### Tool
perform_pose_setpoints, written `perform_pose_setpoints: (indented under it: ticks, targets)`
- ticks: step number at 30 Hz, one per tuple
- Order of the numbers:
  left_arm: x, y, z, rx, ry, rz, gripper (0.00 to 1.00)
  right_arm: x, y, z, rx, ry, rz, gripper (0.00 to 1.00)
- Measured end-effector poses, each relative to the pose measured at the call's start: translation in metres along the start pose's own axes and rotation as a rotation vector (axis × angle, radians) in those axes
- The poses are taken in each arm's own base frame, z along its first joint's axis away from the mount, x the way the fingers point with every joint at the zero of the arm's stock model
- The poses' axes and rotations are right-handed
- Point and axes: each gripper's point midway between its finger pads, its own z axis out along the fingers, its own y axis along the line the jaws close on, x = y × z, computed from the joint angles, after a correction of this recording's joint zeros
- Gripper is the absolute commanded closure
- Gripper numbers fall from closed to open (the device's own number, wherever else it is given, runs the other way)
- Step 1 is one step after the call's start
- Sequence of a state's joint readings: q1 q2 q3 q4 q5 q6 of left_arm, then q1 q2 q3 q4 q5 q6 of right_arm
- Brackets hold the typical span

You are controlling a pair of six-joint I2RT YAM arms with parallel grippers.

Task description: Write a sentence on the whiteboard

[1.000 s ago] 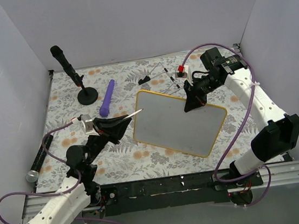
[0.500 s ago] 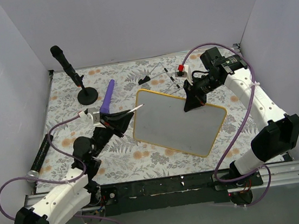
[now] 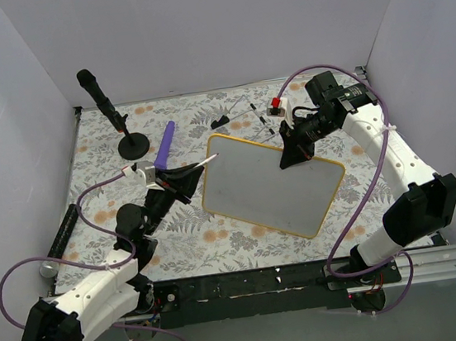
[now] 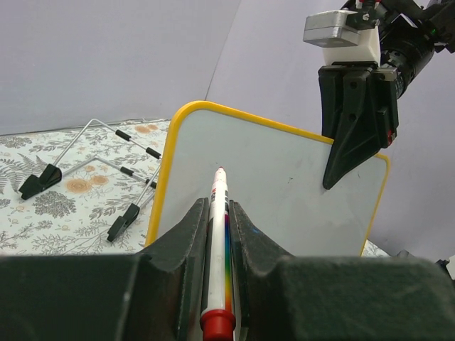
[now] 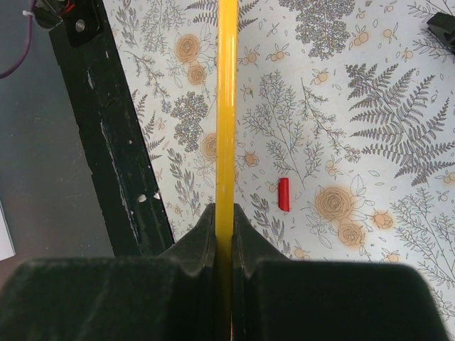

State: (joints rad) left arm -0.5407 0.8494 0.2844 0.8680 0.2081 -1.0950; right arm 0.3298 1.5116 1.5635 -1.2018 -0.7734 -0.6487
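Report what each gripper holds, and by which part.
Left gripper: a marker, gripped along its barrel, tip free. Right gripper: the whiteboard, pinched on its yellow rim.

Right wrist view: whiteboard [image 5: 226, 106] is edge-on, only the yellow rim shows, face hidden. Right gripper [image 5: 224, 212] is a dark blur at the bottom, pinched on that rim. Small red piece [image 5: 284, 195] on the floral cloth [image 5: 341, 106], too small to identify. Left wrist view: marker [image 4: 220, 186] lower barrel is buried between the left gripper [image 4: 216, 207] fingers, and the board's near edge is cut off behind them. From above, the board's face looks blank.
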Motion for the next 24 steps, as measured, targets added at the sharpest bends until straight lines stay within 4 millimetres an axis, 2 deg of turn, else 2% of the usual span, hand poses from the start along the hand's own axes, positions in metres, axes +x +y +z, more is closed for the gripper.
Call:
perform_pose_setpoints:
  ticks: [24]
  targets:
    - [0.019,0.013,0.006,-0.029,0.041,0.006,1.0,0.0,0.0,0.001,0.0,-0.002,0.008,0.99]
